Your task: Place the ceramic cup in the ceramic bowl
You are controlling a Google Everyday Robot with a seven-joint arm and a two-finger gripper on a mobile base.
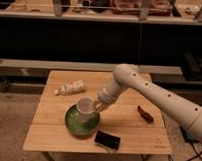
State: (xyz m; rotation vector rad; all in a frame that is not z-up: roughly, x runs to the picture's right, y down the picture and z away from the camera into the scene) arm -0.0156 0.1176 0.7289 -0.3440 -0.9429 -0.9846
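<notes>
The pale ceramic cup [85,108] is held upright over the green ceramic bowl [75,124], toward the bowl's far right side. The bowl sits on the wooden table [52,138] left of the middle. My gripper [98,106] is at the cup's right side, holding it, at the end of the white arm [154,97] that reaches in from the right.
A white tube-like packet [70,88] lies at the table's back left. A flat black rectangular object [107,141] lies near the front edge, right of the bowl. A small reddish-brown object [145,114] lies on the right side. A dark shelf stands behind the table.
</notes>
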